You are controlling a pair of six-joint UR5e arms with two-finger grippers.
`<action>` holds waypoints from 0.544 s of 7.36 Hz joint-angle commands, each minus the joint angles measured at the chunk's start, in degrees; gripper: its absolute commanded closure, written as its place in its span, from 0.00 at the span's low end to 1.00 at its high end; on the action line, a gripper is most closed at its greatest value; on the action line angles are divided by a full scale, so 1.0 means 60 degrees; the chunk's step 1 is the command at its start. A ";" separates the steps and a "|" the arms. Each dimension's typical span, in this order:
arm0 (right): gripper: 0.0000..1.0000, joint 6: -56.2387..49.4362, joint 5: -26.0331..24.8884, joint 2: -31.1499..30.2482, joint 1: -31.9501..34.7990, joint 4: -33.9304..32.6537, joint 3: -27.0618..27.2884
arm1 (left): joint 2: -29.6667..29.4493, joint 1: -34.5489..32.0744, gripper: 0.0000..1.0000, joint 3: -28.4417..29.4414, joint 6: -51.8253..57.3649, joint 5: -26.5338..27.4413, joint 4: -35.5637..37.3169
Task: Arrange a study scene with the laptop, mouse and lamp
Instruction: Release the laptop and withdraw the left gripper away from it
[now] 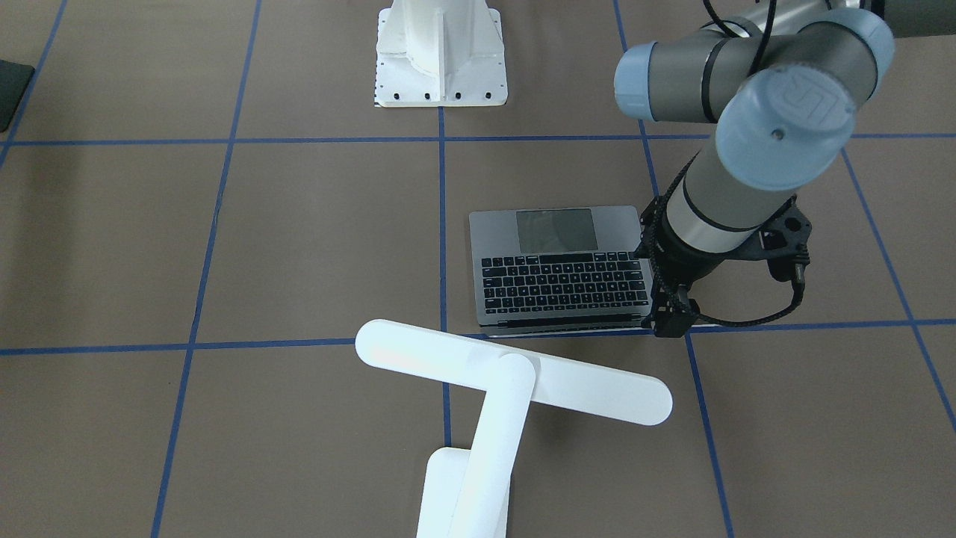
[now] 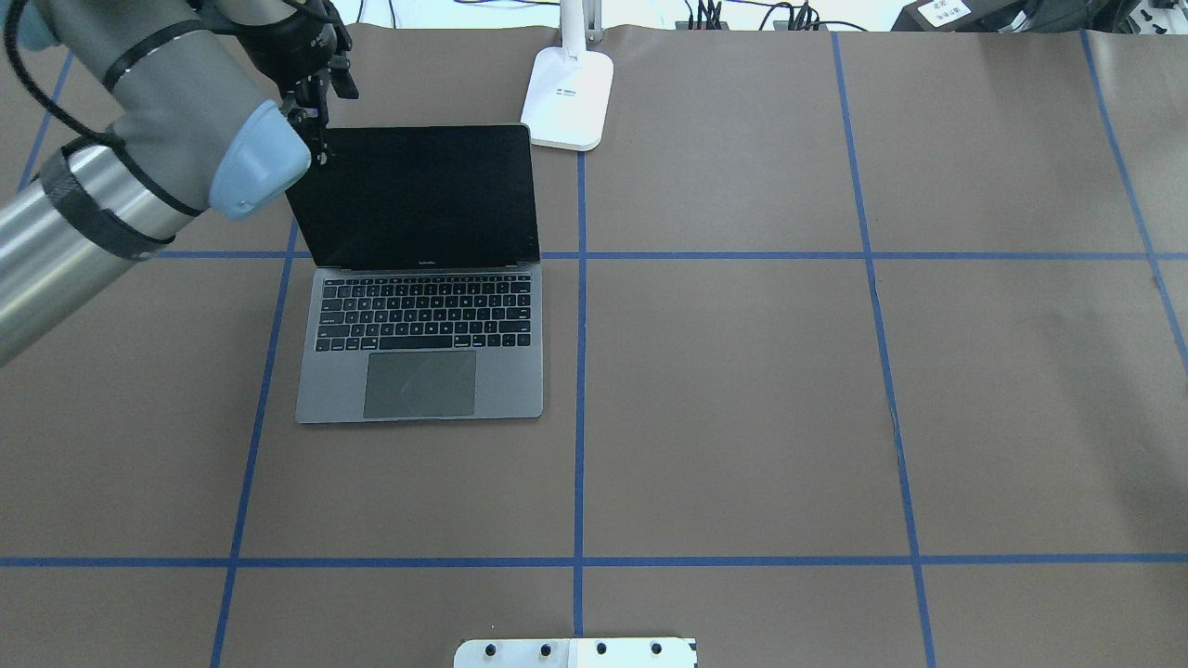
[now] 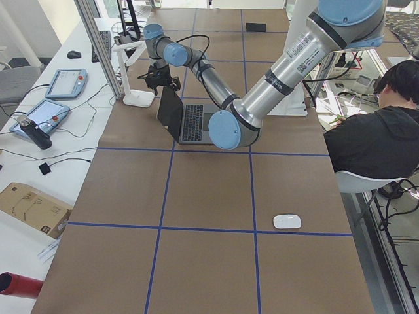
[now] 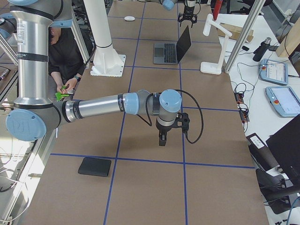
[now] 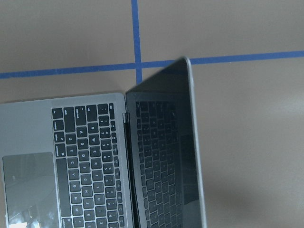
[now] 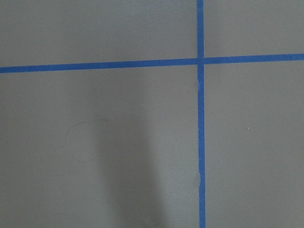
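Observation:
The space-grey laptop point(image 2: 419, 345) stands open on the brown table, left of centre; its screen point(image 2: 418, 195) is dark. It also shows in the front view point(image 1: 560, 276) and the left wrist view point(image 5: 85, 156). My left gripper point(image 2: 320, 148) hangs at the screen's upper left corner, fingers spread, holding nothing. The white lamp's base point(image 2: 568, 88) stands just right of the screen, and its bar head point(image 1: 515, 370) stays clear of the laptop. The white mouse point(image 3: 287, 221) lies far off near the table's left end. My right gripper point(image 4: 161, 138) hovers over bare table; I cannot tell whether it is open.
The white flanged pedestal point(image 1: 441, 52) stands at the robot's side of the table. A black square pad point(image 4: 94, 166) lies near the table's right end. A person point(image 3: 373, 137) sits beside the table. Blue tape lines point(image 6: 200, 118) grid the brown surface.

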 commanded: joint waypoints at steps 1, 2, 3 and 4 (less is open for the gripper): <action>0.01 -0.0677 0.0037 -0.0043 0.0000 0.0076 0.0226 | 0.1166 -0.0115 0.01 -0.1860 0.1127 0.0059 0.0197; 0.01 -0.1756 0.0124 -0.0522 0.0000 0.0062 0.0212 | 0.1577 -0.0042 0.01 -0.2478 0.1860 0.0508 0.0213; 0.01 -0.3203 0.0197 -0.1034 0.0000 0.0033 0.0154 | 0.2031 0.0002 0.01 -0.2905 0.2665 0.0759 0.0213; 0.01 -0.4218 0.0445 -0.1663 0.0000 0.0018 0.0139 | 0.2413 0.0031 0.01 -0.3199 0.3529 0.0776 0.0213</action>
